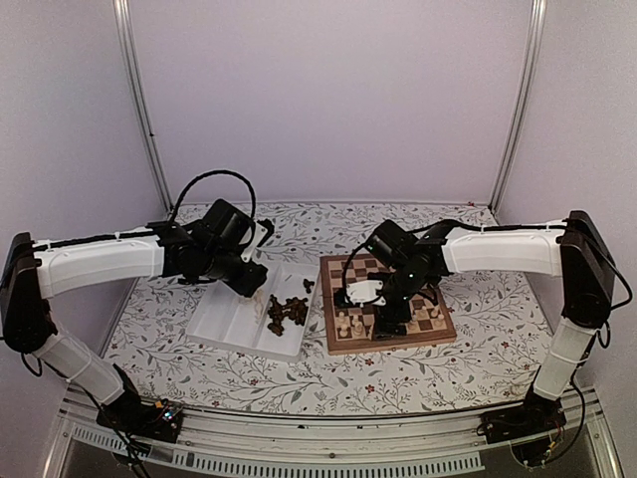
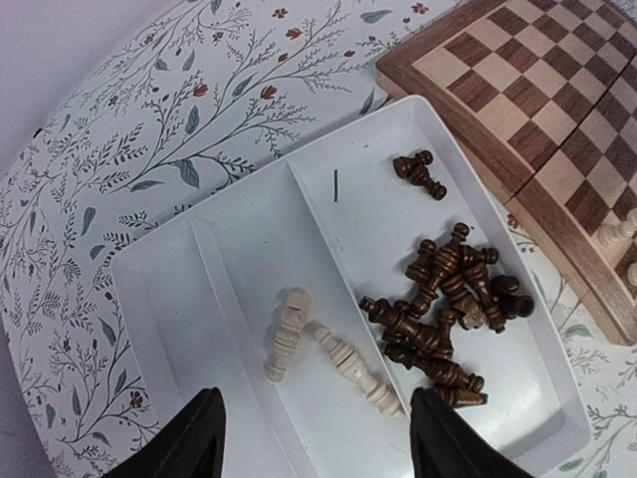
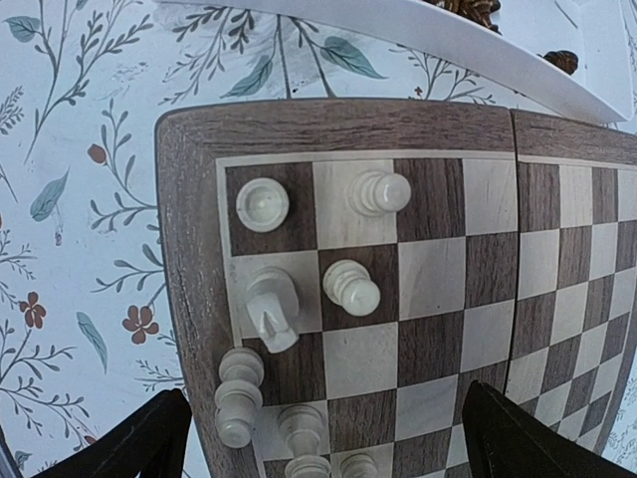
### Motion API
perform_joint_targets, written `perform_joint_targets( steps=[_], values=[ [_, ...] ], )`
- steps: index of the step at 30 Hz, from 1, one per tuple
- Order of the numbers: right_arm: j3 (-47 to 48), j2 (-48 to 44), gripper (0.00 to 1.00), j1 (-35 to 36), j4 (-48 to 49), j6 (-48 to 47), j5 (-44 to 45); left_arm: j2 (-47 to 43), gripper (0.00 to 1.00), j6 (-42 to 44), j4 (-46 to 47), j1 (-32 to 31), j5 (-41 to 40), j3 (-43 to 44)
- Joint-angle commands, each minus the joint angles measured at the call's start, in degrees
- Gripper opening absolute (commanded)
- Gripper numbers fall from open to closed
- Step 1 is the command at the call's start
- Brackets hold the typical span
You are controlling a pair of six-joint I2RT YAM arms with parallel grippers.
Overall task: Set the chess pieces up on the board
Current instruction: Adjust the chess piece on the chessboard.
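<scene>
**Ana:** Where does the set stand?

**Ben:** The flat square wooden chessboard with dark and light brown checks carries a few pale cream carved figures, spread along its 6 o'clock edge from overhead. The right wrist view separates them: a cream knight with upright pieces at its 12 and 3 o'clock.

**Ana:** And the rest?

**Ben:** A heap of dark brown carved figures lies in the white three-compartment plastic tray, at 9 o'clock from the board. The left wrist view shows two cream figures lying flat by one of the tray's dividing ridges, at 9 o'clock from the heap, and two dark ones apart at its 12 o'clock.

**Ana:** The grippers?

**Ben:** The left gripper hovers over the tray, fingers partly open with nothing between them. The right gripper hangs above the cream figures, open wider and empty. Overhead, neither finger gap shows. Everything rests on a floral-printed tabletop.
</scene>
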Motion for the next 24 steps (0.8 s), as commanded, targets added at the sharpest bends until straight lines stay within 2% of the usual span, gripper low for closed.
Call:
perform_joint_targets(
  steps=[1,24],
  values=[
    [0.2,1.1,0.99,0.4,1.5,-0.5,1.3,0.5,0.65,-0.4,1.0,0.4,0.6,-0.7],
    [0.9,2.3,0.99,0.4,3.4,1.3,5.1,-0.1,0.65,-1.6,1.5,0.5,1.5,-2.4]
  ],
)
